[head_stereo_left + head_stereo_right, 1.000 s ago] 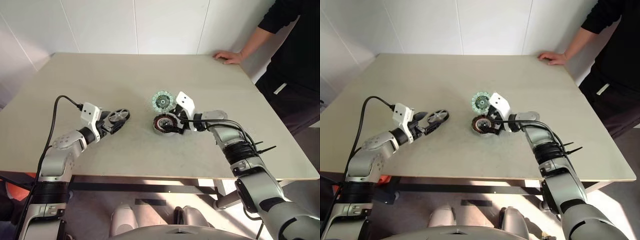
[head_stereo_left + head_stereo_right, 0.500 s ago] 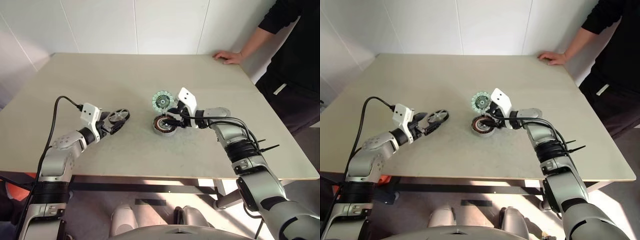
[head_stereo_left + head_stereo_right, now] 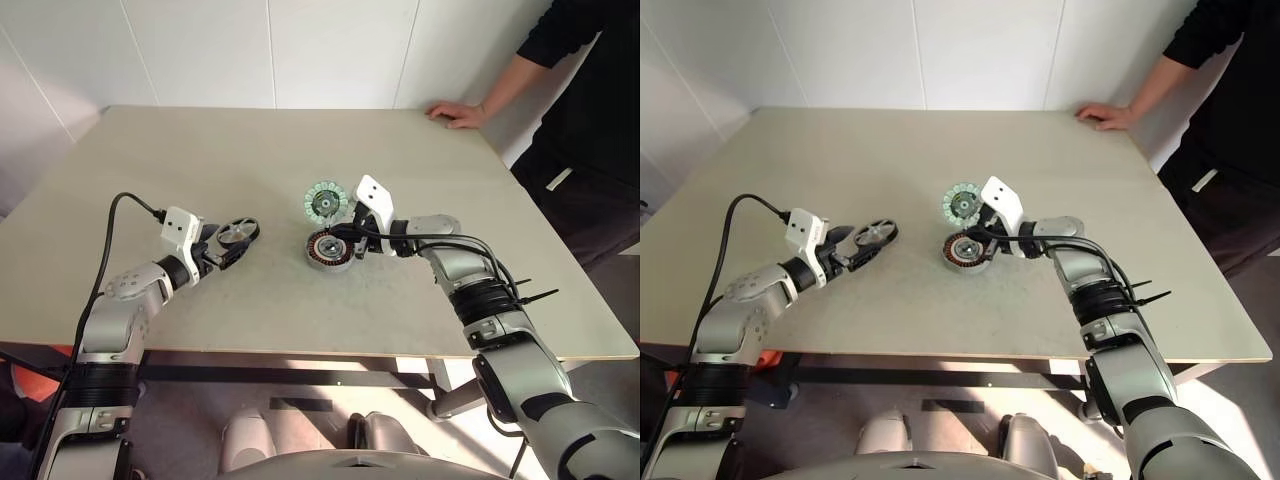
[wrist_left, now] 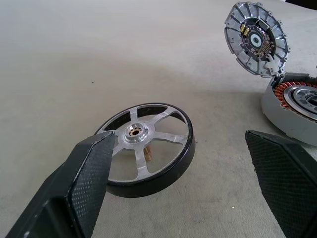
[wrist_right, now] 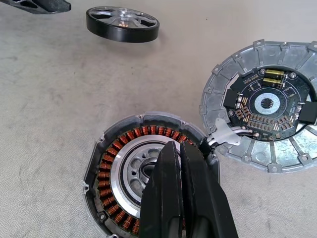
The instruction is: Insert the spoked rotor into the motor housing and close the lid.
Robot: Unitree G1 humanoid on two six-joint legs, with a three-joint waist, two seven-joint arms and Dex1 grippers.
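Since a second ago the right gripper (image 5: 179,163) has pressed its fingers together over the open motor housing (image 3: 328,248), holding nothing. The beige table (image 3: 250,160) stands by white walls; a person's hand (image 3: 455,114) rests on its far right edge. At left, the left gripper (image 4: 183,163), fingers apart, flanks the spoked rotor (image 4: 147,148). The housing shows copper windings; the lid (image 3: 325,202) lies just beyond it.

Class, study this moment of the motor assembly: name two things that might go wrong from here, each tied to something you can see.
1. The right gripper, shut, sits over the open motor housing, near its copper windings; pressing down might scrape them.
2. The spoked rotor lies between the open left gripper's fingers, touching one; an uneven close might tip or push it across the table.
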